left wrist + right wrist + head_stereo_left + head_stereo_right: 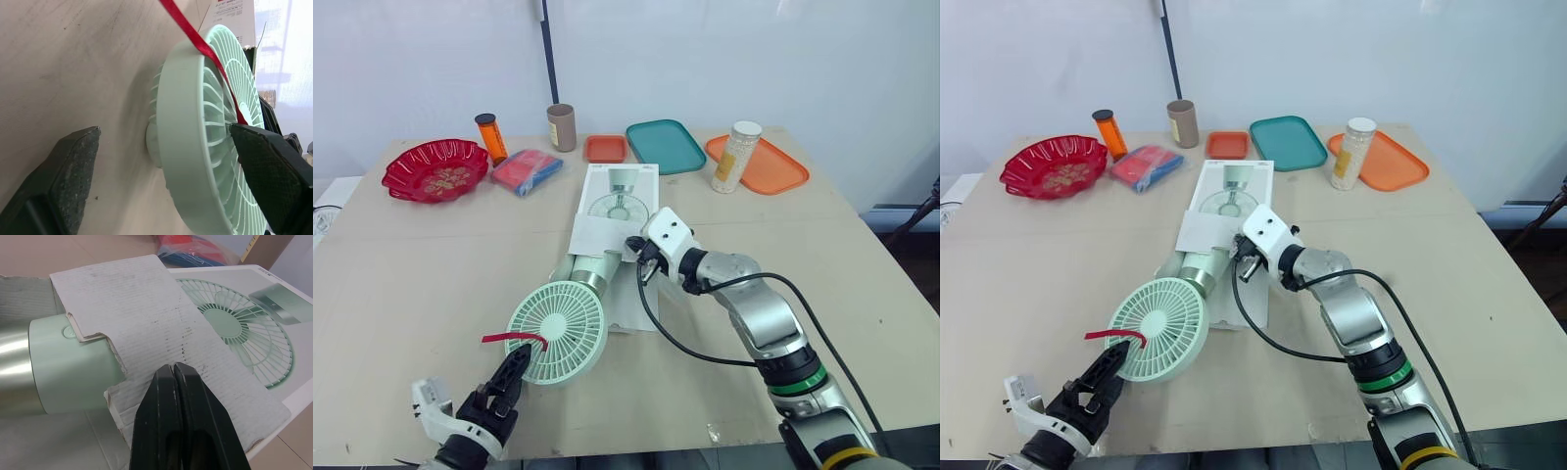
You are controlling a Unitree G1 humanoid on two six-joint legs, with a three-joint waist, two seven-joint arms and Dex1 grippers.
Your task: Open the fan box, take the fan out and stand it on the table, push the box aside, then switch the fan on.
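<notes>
Two pincers: the left pincer (514, 370), lower left, gapes open astride the rim of the fan (558, 331). The right pincer (175, 374), fingers pressed together, sits mid-frame at the flap of the box (622, 191).

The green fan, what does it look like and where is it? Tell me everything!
The fan looks like pale mint-green plastic, with a round head behind a slatted grille and a shiny cylinder base. It is lying on the table, not standing. Its base end is tucked under the open box's cardboard flap. A red ribbon trails off the grille. The left gripper's open fingers sit either side of the head's rim.
</notes>
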